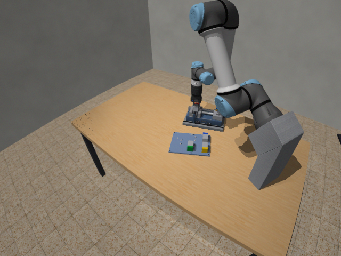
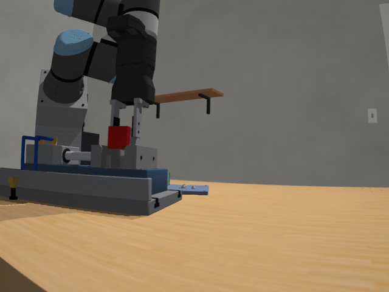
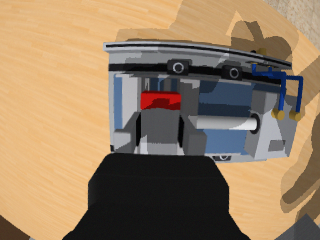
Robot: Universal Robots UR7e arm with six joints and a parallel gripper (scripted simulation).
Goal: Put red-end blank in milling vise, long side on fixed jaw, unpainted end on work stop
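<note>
My gripper (image 2: 125,133) is shut on the blank with the red end (image 2: 118,137) and holds it right over the gap between the jaws of the milling vise (image 2: 94,176). Its lower edge sits about level with the jaw tops. The red end also shows in the wrist view (image 3: 160,100), with the fingers on either side of the grey body. The vise shows in the top view (image 1: 204,118) under the gripper (image 1: 196,105). The fixed jaw (image 2: 140,157) is the block without hoses. The work stop is hidden.
The blue plate (image 1: 187,142) in front of the vise carries a green-ended blank (image 1: 190,145), a yellow-ended blank (image 1: 204,146) and a blue-ended blank (image 1: 205,135). Blue hoses (image 2: 30,147) stand at the vise's far end. The grey robot pedestal (image 1: 275,149) stands at the right.
</note>
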